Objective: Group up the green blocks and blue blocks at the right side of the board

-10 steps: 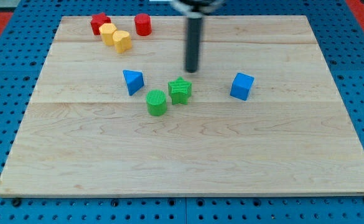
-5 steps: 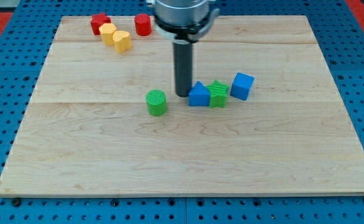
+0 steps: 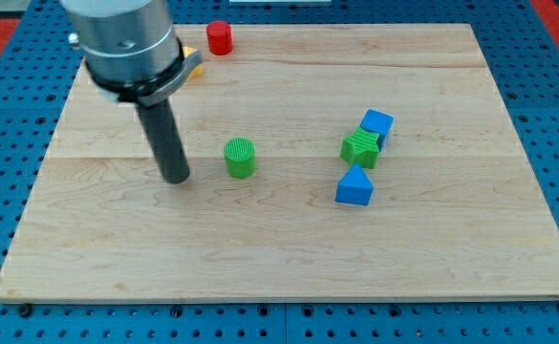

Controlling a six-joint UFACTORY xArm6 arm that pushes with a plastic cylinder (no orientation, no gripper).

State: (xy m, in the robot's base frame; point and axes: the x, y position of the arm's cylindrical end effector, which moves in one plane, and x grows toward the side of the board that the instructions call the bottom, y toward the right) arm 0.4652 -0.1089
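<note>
Green ribbed cylinder block: standing alone on the pale wooden board, a little toward the view's left of centre, with bare wood on every side of it. Green ribbed star-shaped block: toward the view's right of centre, touching the blue cube block that sits just behind it toward the view's top right. Blue triangular prism block: just below the green star block toward the view's bottom, close beside it but whether they touch I cannot tell. These three form a loose cluster, well apart from the green cylinder block. My tip: the lower end of the straight dark rod, resting on the board just to the view's left of the green cylinder block, near it with a narrow strip of wood between; it has no jaws and carries nothing, touching no block. Red cylinder block: close to the board's top edge, toward the view's left. Yellow block: only a sliver shows behind the arm's grey housing, shape not readable. The board's right edge lies well beyond the cluster, with open wood between; the whole stretch of board below the blue prism block toward the view's bottom holds no blocks. Blue perforated table: surrounds the board on all sides.
</note>
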